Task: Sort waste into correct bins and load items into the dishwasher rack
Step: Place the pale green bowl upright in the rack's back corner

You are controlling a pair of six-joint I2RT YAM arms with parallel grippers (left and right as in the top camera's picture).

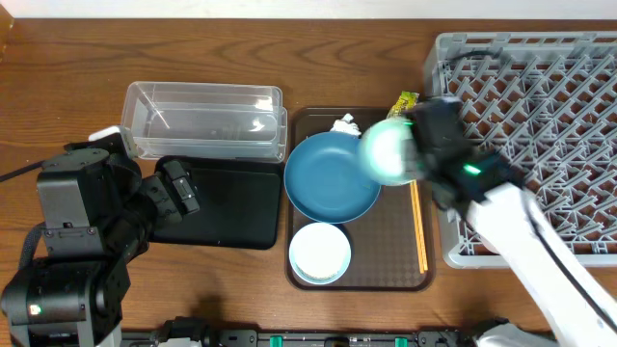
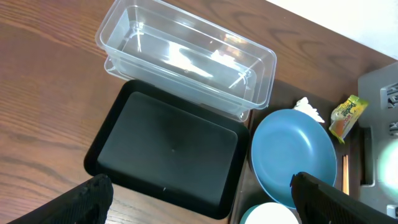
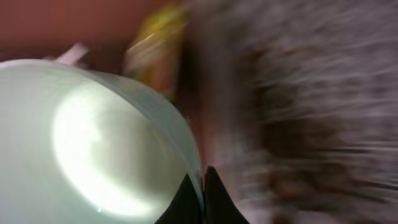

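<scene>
Rack (image 1: 554, 77) lies directly right of the mint-green bowl (image 1: 388, 151), which my right gripper (image 3: 202, 198) pinches by the rim, just beside the rack's left wall. I judge a short rightward carry; left gripper (image 1: 176, 190) gapes wide, well away.

Desk (image 1: 58, 39): matt wood grain. Clear tub (image 2: 186, 59): glossy plastic. Black tray (image 2: 168, 149): matt. Rack (image 1: 540, 87): grey plastic. Mint-green bowl (image 3: 93, 143): glossy.
</scene>
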